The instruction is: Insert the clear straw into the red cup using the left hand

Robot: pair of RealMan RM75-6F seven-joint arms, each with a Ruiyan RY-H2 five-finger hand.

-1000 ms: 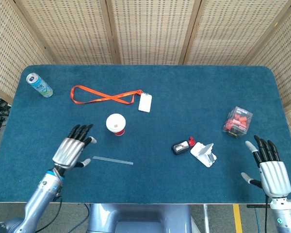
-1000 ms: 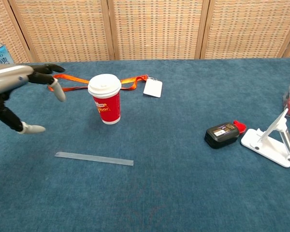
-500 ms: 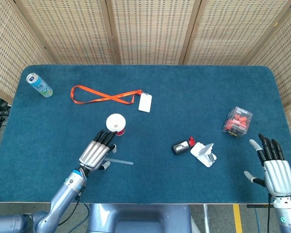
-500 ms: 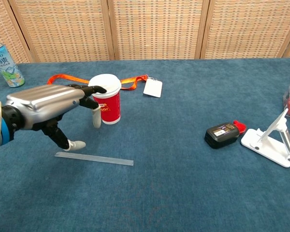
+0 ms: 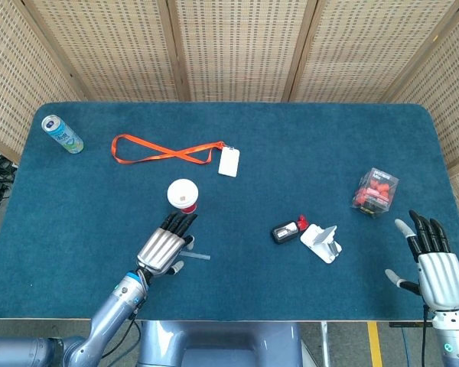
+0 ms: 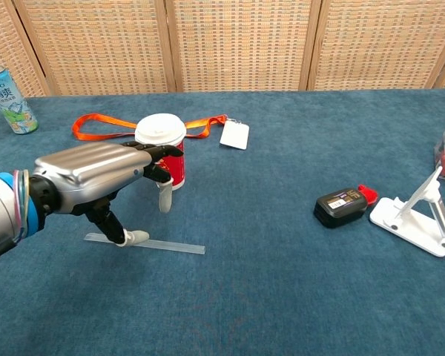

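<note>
Two metal-shelled robot hands work over a worktop carpeted in dark blue felt, backed by woven rattan screens. One red cup, paper-like with a white domed lid, stands upright left of centre. One clear straw, a thin rigid tube, lies flat on the felt just in front of the cup. The left hand hangs palm-down over the straw's left end, fingers spread and pointing toward the cup, thumb tip down at the straw; whether it actually touches cannot be told. A second ago this hand hovered well to the left of the straw; it has since slid across to cover it. The right hand rests open at the near right corner, fingers apart, holding nothing, a little nearer the edge than before. Also on the felt: one drinks can, one orange lanyard with a white card, one black-and-red device, one white folding stand, and one clear box of red pieces.
</note>
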